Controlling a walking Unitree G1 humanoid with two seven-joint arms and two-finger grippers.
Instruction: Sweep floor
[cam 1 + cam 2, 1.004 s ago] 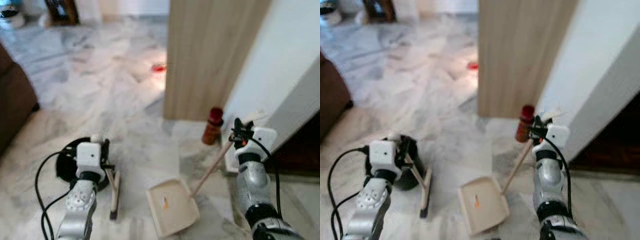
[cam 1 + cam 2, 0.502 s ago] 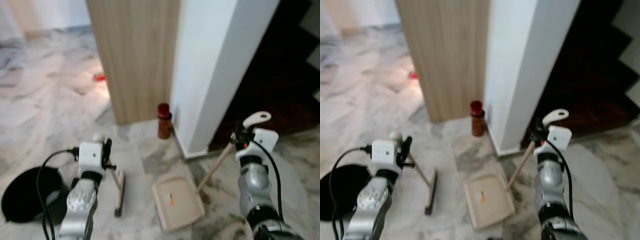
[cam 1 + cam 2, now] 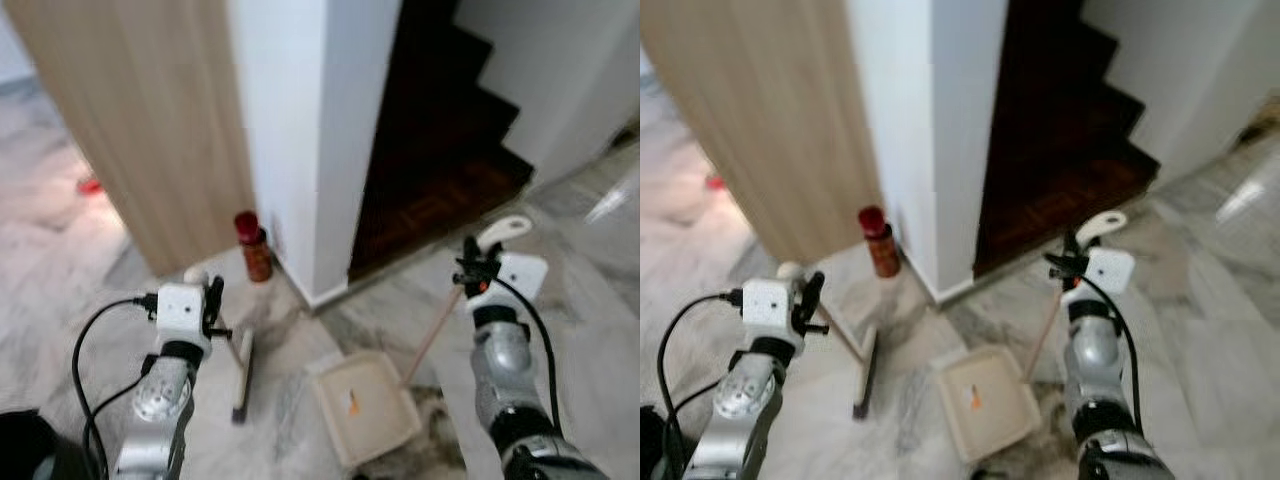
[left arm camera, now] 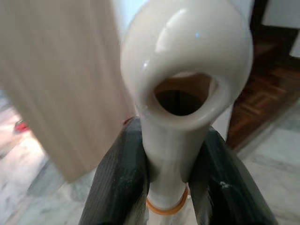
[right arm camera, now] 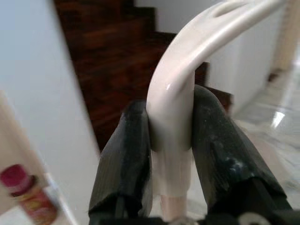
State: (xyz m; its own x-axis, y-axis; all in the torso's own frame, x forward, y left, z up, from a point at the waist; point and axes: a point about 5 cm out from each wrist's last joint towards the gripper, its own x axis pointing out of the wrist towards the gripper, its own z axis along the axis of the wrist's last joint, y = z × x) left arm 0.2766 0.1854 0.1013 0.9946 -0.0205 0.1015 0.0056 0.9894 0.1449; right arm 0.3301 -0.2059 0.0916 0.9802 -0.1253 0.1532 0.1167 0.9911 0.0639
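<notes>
No writing is legible; left pincer (image 4: 166, 173) grips the broom (image 3: 241, 374), right pincer (image 5: 171, 154) the dustpan (image 3: 365, 405).

This is a home, at the foot of an indoor stair. A polished grey-white marble floor (image 3: 600, 250) runs up to dark wooden stairs (image 3: 440, 120) between white walls (image 3: 310, 120). A pale wood panel (image 3: 140, 130) stands beside them, and a small red-capped bottle (image 3: 252, 245) sits at its base.
</notes>
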